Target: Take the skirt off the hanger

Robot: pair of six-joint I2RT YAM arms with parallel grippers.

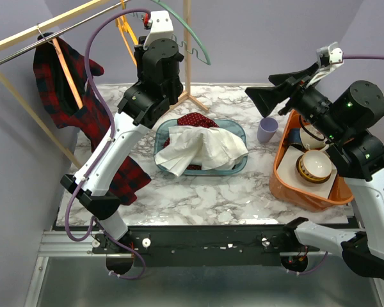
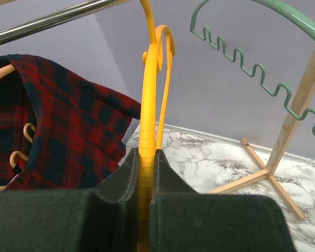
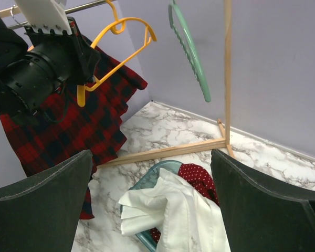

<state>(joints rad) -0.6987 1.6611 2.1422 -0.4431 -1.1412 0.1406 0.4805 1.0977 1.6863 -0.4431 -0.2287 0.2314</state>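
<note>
Left gripper point(image 2: 146, 157) is clamped on the bare yellow hanger point(image 2: 148, 94), upper centre; right gripper point(image 3: 151, 157) hangs with its jaws apart. The red dotted skirt point(image 1: 195, 120) apparently lies in the basket point(image 1: 238, 128) mid-frame, so hook the hanger onto the rail point(image 2: 52, 20) slowly.

The marble-look tabletop point(image 1: 217, 198) is gleaming, glossy and smooth. At ten o'clock a soft woven plaid garment point(image 1: 64, 96) is hanging matt under a shiny metal rail point(image 2: 52, 20). The yellow hanger point(image 2: 148, 94) is showing slick plastic between the matt, felt-like pads point(image 2: 215, 220) of the left gripper point(image 2: 145, 160).
</note>
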